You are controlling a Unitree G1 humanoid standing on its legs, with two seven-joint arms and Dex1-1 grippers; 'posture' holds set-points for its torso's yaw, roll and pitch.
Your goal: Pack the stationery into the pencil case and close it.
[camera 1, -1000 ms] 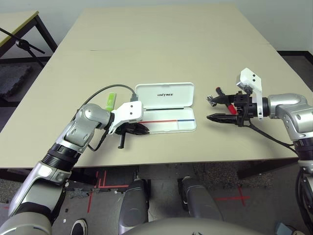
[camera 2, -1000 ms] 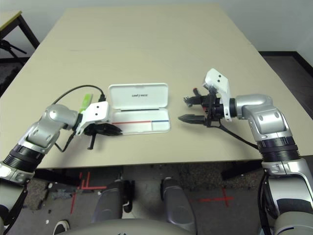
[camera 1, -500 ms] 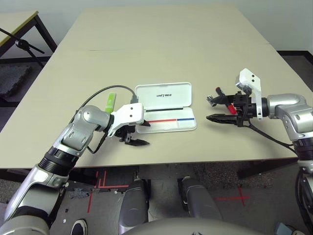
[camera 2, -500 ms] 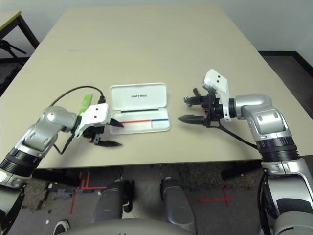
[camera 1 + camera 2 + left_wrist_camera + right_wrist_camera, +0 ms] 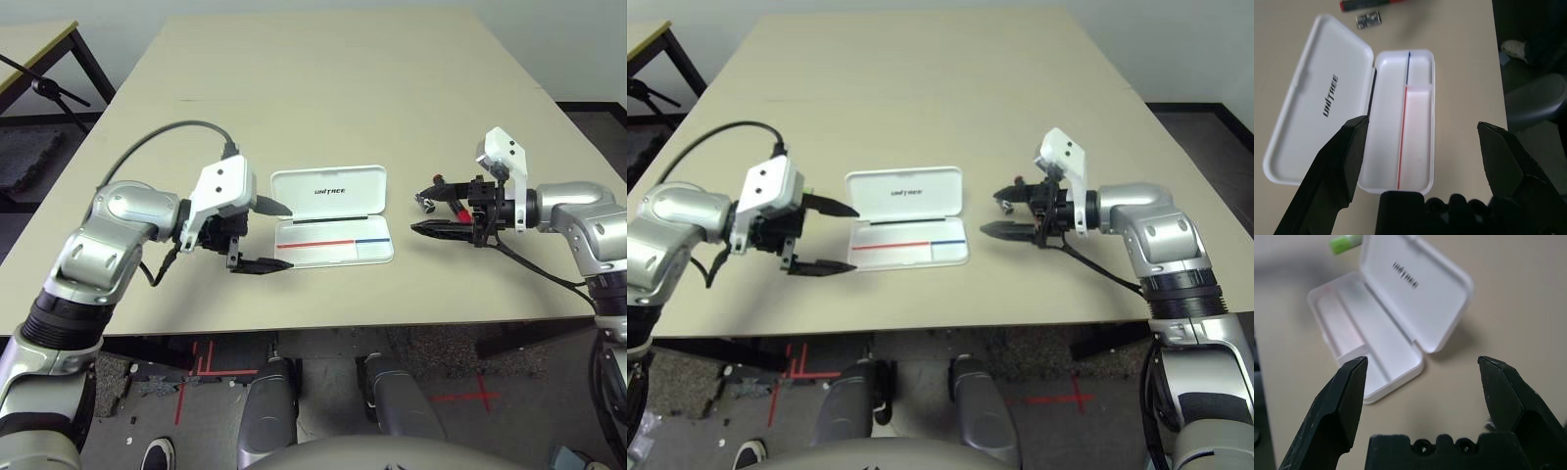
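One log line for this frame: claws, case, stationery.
left claw: open, empty | right claw: open, empty | pencil case: lid open, empty | highlighter, marker, clip: on table, unpacked

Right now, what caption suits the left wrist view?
Open left tool hovers above the open, empty pencil case.

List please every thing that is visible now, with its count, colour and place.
flat white plastic pencil case: 1, white with a red-and-blue stripe inside, table centre, lid open.
lime-green highlighter: 1, green, on the table beside the case, on the left gripper's side.
black marker with a red end: 1, on the table on the case's other side.
small black-and-silver clip: 1, beside the marker.
beige table: 1.
left gripper: 1, black, open, empty.
right gripper: 1, black, open, by the marker.
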